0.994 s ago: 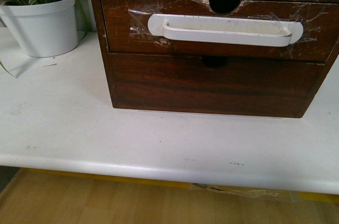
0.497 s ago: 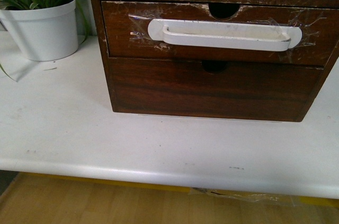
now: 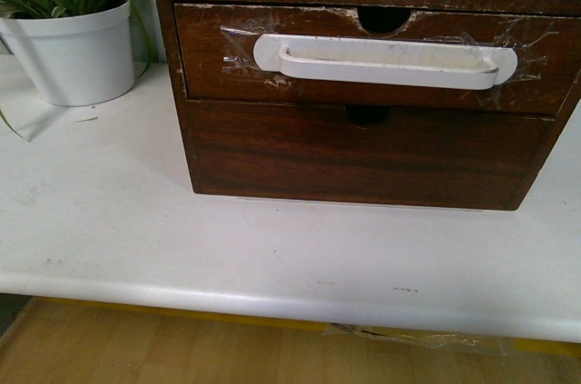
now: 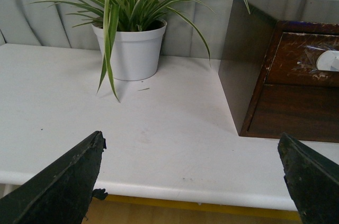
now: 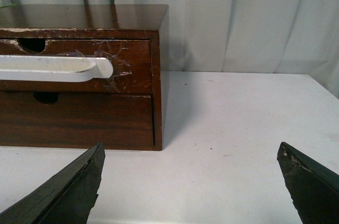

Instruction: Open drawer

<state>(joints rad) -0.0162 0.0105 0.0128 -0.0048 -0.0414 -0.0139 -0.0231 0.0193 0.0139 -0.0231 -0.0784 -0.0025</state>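
Note:
The drawer [image 3: 209, 53] is the upper dark wood front of a small chest on the white table. It is shut, with a long white bar handle [image 3: 386, 60] taped on, a half-round notch and a chipped top edge. The drawer also shows in the right wrist view [image 5: 137, 57] and partly in the left wrist view [image 4: 296, 60]. My left gripper [image 4: 190, 152] is open and empty, over the table's front edge, left of the chest. My right gripper [image 5: 190, 152] is open and empty, over the table right of the chest. Neither gripper shows in the front view.
A plain lower drawer front [image 3: 363, 152] without a handle sits under the upper one. A white pot with a striped green plant [image 3: 77, 48] stands at the back left, also in the left wrist view [image 4: 132, 49]. Grey curtain hangs behind. The white table [image 3: 182, 248] edge runs near me.
The front view has shifted slightly, so the chest sits a little lower in the picture than two seconds ago. The drawer stays shut.

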